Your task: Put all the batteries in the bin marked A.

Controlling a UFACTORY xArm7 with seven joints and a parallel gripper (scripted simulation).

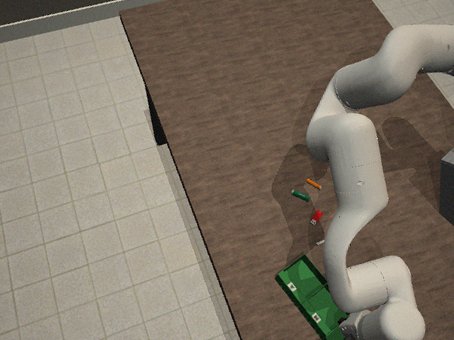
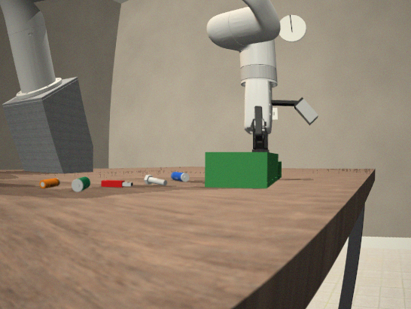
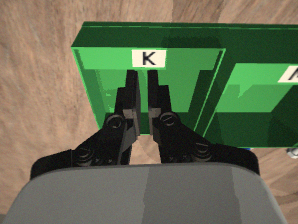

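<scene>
My hand (image 2: 260, 149) (image 3: 143, 84) is nearly shut, holding nothing, above the green bin marked K (image 3: 102, 58). The bins stand near the table's (image 1: 207, 86) (image 2: 150, 234) (image 3: 37, 85) long edge. The orange battery (image 1: 313, 184) (image 2: 50, 183), green battery (image 1: 301, 195) (image 2: 80, 184) and blue battery (image 2: 180, 176) lie outside them, farther in from that edge's nearest corner, I think.
</scene>
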